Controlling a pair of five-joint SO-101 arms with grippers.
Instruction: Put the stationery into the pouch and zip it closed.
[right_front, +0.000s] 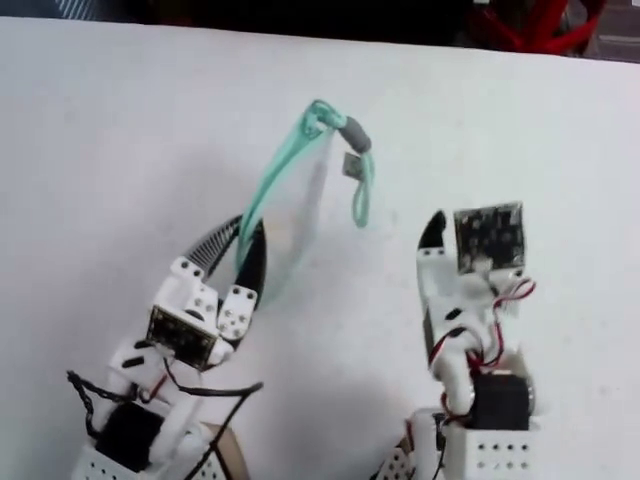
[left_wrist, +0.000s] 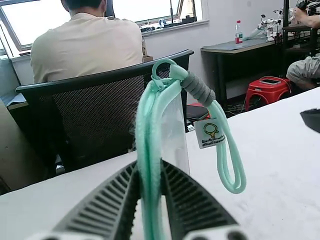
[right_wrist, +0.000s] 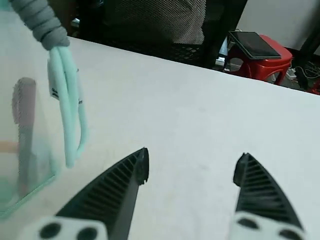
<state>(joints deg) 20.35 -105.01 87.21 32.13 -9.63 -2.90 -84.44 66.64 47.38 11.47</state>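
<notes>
Now we are at the zipping end of the job, as we judge it. Our left claw (left_wrist: 150, 170) is clamped on the green zip edge of the clear pouch (right_front: 295, 195), holding it up on edge over the table (right_front: 110, 140). Through the clear wall we make out a pen-like piece of stationery (right_wrist: 22, 120) already inside. Our right claw (right_wrist: 193, 159) hangs with its jaws wide apart and nothing between them, just beside the green strap (right_wrist: 70, 115) at the pouch's far corner. The two green edges look pressed together along the length we can see, but we cannot tell whether the zip is fully drawn. Next, we reckon, the right claw must close on the strap near its grey wrap (left_wrist: 197, 87) and pull away from the left, which must hold firm.
</notes>
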